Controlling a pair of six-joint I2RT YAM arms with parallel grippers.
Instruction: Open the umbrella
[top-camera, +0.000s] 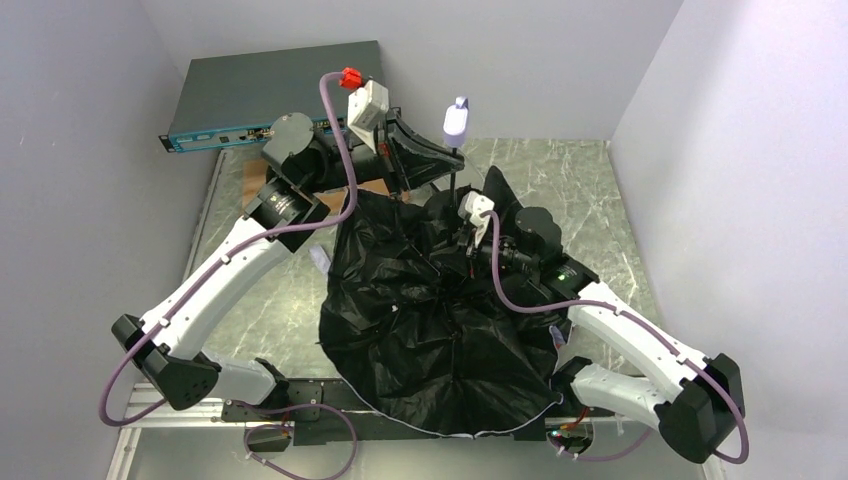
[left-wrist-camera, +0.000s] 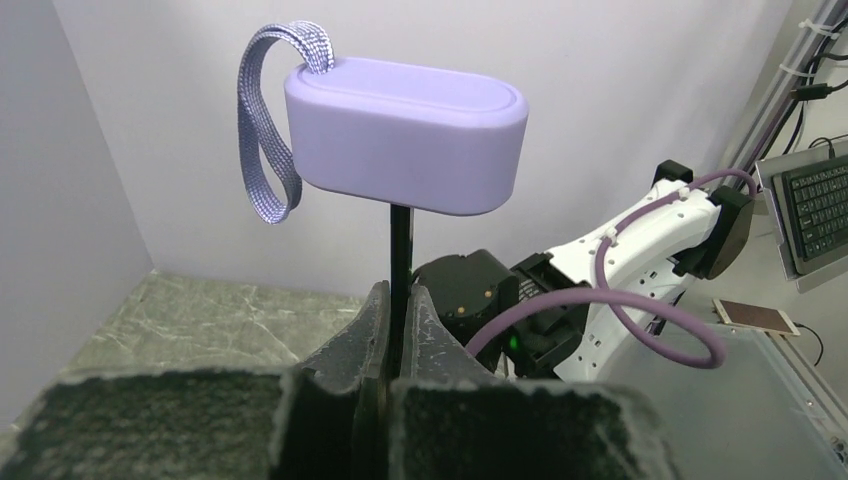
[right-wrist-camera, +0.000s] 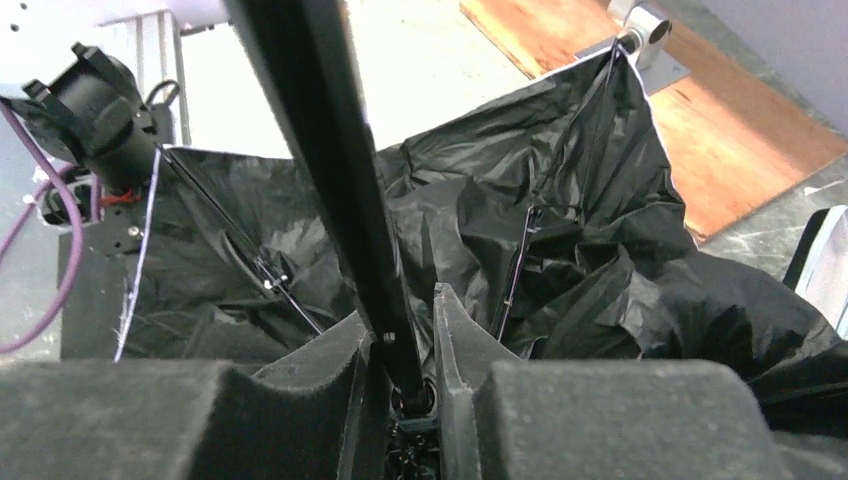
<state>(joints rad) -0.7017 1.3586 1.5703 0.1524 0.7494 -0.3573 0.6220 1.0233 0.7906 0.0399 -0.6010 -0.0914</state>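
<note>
Black fabric, thin and crumpled: canopy (top-camera: 430, 330) of the umbrella (top-camera: 440, 300), lying inverted, inner side up, over the middle of the worktop (top-camera: 590, 200) and sagging past its near edge between the two arm bases.

Shaft (left-wrist-camera: 400, 260): thin black telescopic rod, standing about upright from the canopy's centre. Lavender handle (left-wrist-camera: 405, 135) on top, woven strap (left-wrist-camera: 268, 120) hanging from one end.

Handling, as judged: light overall. Canopy soft and limp, no fit place for a grip. Ribs (right-wrist-camera: 520, 260) thin wire, likely to bend or snag. Shaft stiff but smooth, so it may slide through the pads and is best taken squarely. Sound holds are the shaft below the handle and the sliding collar low down, where the ribs meet.

Left gripper (left-wrist-camera: 399, 305): pressed together on the shaft, just under the handle, holding it up.

Right gripper (right-wrist-camera: 400, 330): low on the shaft, among the canopy folds. Jaws stand narrowly apart with the shaft between them. Whether they pinch it or only bracket it cannot be told.
</note>
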